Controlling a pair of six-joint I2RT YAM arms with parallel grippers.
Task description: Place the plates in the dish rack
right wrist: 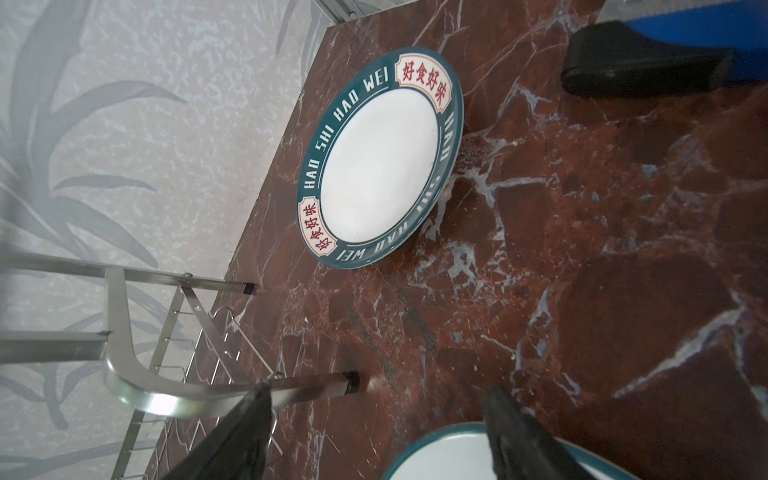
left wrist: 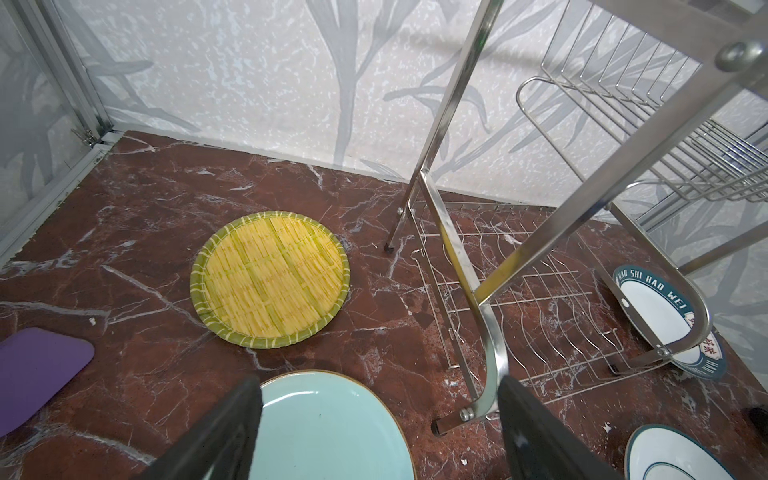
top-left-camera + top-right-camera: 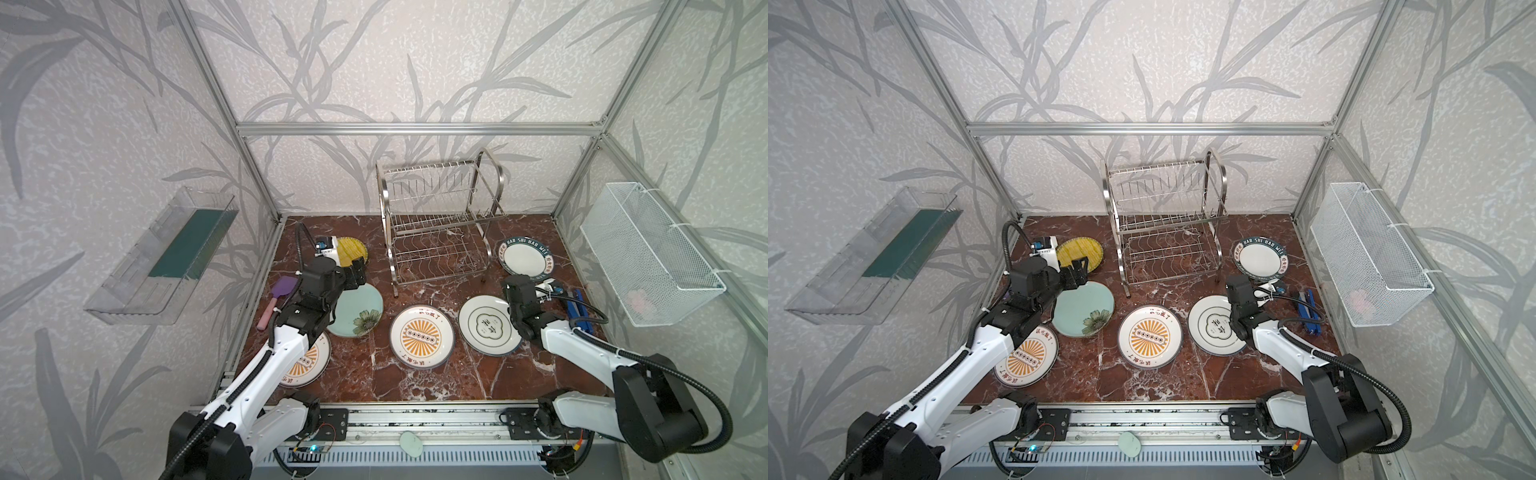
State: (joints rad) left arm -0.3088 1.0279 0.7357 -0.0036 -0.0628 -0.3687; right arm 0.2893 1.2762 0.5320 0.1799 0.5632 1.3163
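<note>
**Both pairs of fingers spread over plate rims, rack bare behind**

Top views: in a top view the six plates lie flat on the counter (image 3: 374,382), and the dish rack (image 3: 440,253) stands empty at the back middle. The left fingers (image 3: 358,270) hang over the far rim of the teal plate (image 3: 357,316). The yellow plate (image 3: 353,249) is just beyond them and the rack is off to their right. The right arm (image 3: 582,345) reaches over the far edge of the marked white plate (image 3: 482,328), with the lettered plate (image 3: 523,257) just past it.

Left wrist: the left fingers stand apart and grip nothing. The teal plate's far rim lies between and below them. The plate is round and flat, so it has no long axis to line up on, only an edge to take. The rack's near leg stands close beside one finger.

Right wrist: the right fingers (image 1: 245,432) are also apart and empty, and the marked white plate's dark rim shows between their tips. Whether either pair touches its plate I cannot tell.

Each arm looks nearest its own plate, and each grasp probably has to come at the rim on the rack side
</note>
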